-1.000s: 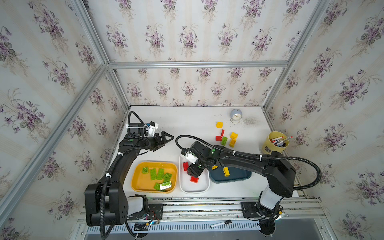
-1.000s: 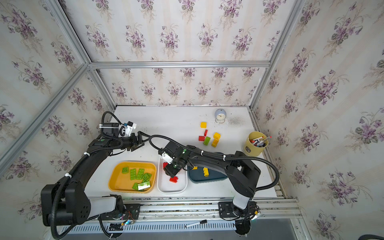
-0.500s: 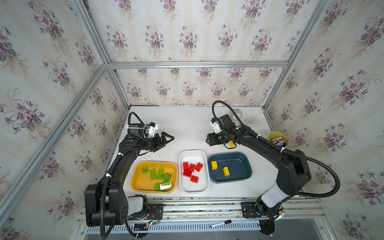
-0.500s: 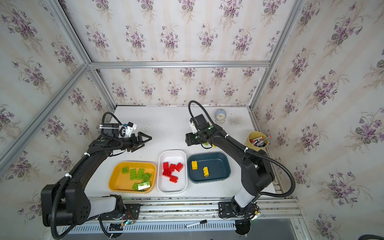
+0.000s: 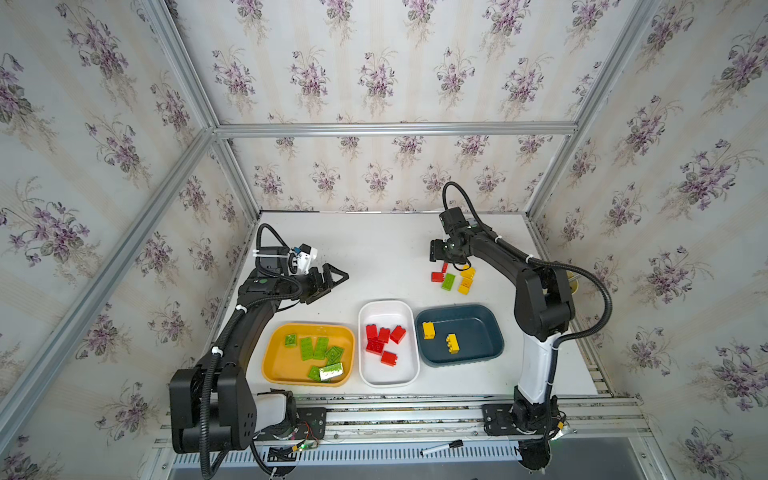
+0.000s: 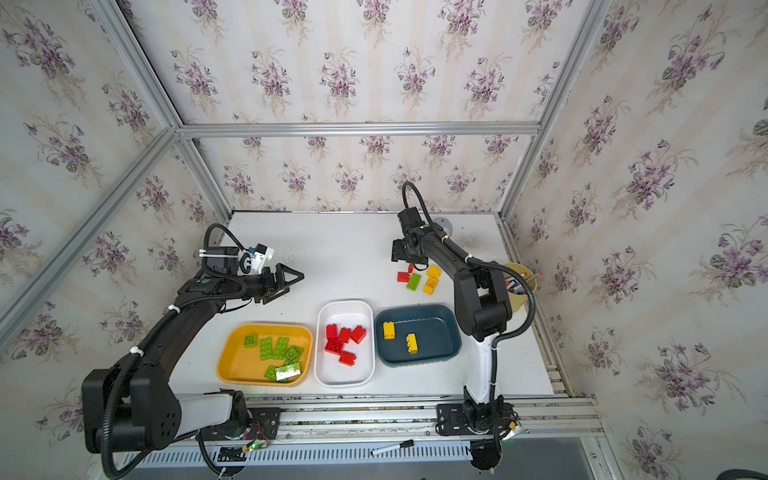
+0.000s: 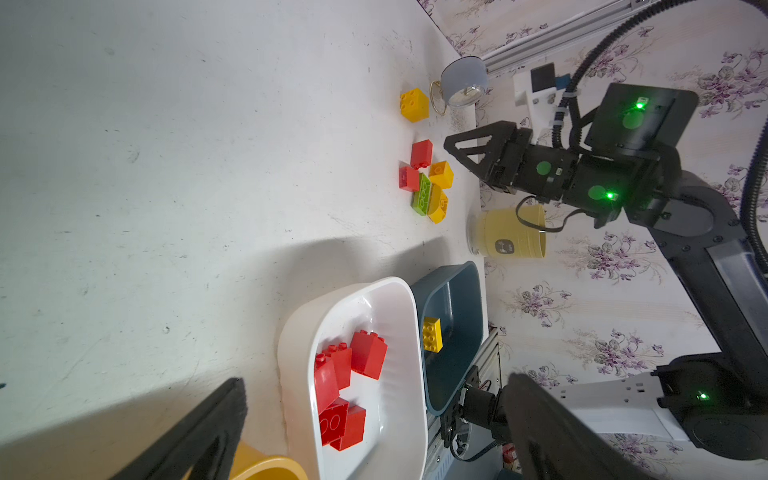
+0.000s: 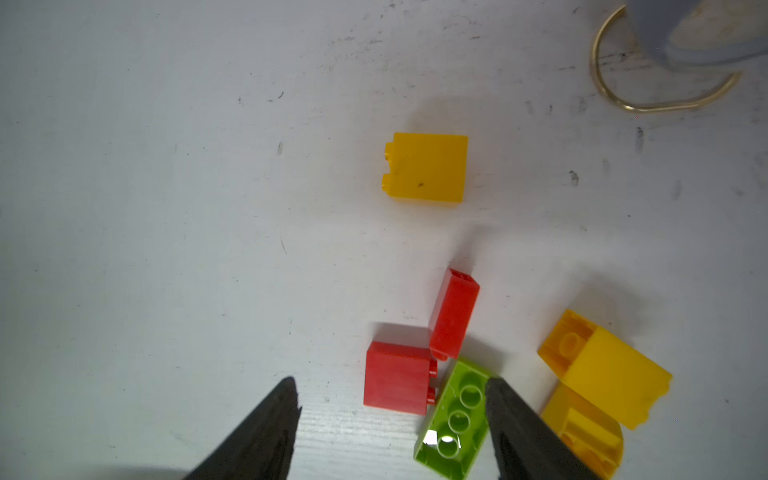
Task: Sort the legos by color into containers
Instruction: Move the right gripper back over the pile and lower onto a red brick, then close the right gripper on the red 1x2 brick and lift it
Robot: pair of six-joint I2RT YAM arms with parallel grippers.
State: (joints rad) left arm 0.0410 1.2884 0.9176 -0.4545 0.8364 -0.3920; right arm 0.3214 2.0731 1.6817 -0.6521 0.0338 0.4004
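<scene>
Yellow tray [image 5: 277,365] is holding green bricks [image 5: 320,347], white tray [image 5: 386,309] red bricks [image 5: 382,336], blue tray [image 5: 478,332] two yellow bricks [image 5: 452,344]. Left gripper [image 5: 336,281] is gaping wide, empty. Right gripper [image 8: 390,386] is hovering half open over the loose pile [image 5: 465,284] behind the blue tray, gripping nothing. There an oblong green brick [image 8: 457,415] is lying hollow-side up, long axis running roughly front-to-back.

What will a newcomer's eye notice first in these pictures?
Three trays in a row at the front: the orange-yellow tray holds green bricks, the white tray red bricks, the teal tray yellow bricks. Beyond the teal tray, the open right gripper hangs over a small cluster of unsorted bricks.
</scene>
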